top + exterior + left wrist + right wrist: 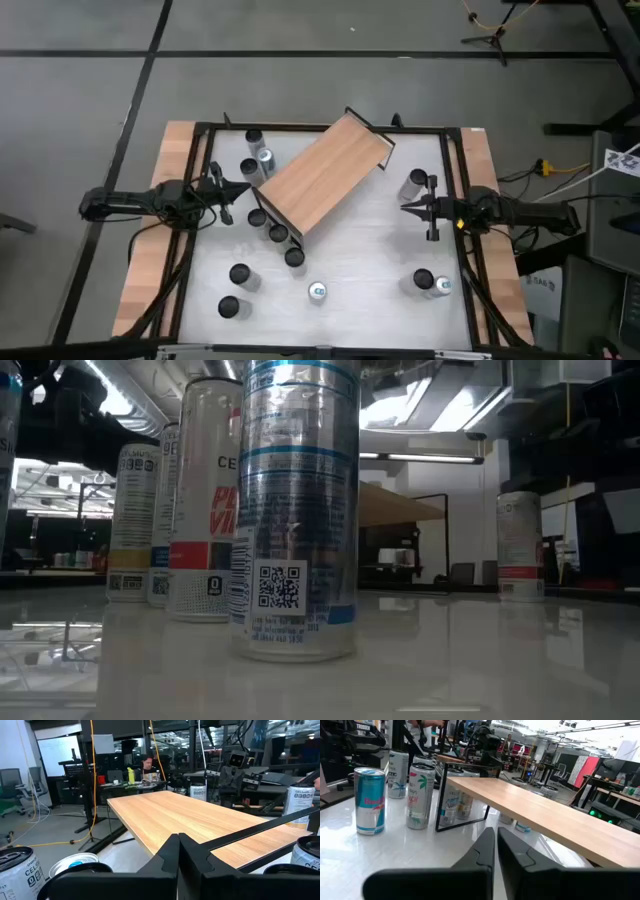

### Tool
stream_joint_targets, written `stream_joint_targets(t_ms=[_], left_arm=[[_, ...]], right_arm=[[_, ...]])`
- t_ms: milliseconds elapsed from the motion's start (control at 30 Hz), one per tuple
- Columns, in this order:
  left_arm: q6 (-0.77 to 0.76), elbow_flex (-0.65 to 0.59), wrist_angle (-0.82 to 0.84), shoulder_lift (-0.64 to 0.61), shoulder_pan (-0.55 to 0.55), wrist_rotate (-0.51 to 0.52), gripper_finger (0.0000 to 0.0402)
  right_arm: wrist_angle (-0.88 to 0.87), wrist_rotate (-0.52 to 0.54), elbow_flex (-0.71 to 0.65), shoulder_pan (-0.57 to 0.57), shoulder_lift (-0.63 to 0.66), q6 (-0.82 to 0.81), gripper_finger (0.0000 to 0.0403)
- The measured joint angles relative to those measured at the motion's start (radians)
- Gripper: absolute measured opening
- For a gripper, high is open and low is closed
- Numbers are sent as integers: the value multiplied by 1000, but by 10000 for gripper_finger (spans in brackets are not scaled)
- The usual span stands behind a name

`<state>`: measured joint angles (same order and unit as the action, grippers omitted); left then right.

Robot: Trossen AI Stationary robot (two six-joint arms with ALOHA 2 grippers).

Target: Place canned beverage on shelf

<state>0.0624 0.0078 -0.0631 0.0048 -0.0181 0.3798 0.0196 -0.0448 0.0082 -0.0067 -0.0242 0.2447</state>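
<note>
The shelf (325,175), a long light-brown board with thin black frame ends, stands slantwise on the white table's middle; it also shows in the left wrist view (200,817) and the right wrist view (545,815). Several cans stand upright on the table around it. Three stand by its near-left end (277,233), one is near the right arm (418,180), and a blue-topped one is near the front (318,291). My left gripper (245,190) is shut and empty at the shelf's left side. My right gripper (405,207) is shut and empty, right of the shelf.
More cans stand at the far left (256,155), the near left (234,290) and the near right (432,284). A black frame (330,128) and wooden side strips (480,160) border the tabletop. In the low view a silver-blue can (295,510) stands close in front.
</note>
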Motion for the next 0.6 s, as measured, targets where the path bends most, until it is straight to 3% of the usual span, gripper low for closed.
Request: stream_joint_targets(t_ms=[267, 600], left_arm=[[0, 0, 0, 0, 0, 0, 0], [0, 0, 0, 0, 0, 0, 0]], right_arm=[[2, 3, 0, 0, 0, -10, 19], [23, 132, -2, 0, 1, -16, 19]])
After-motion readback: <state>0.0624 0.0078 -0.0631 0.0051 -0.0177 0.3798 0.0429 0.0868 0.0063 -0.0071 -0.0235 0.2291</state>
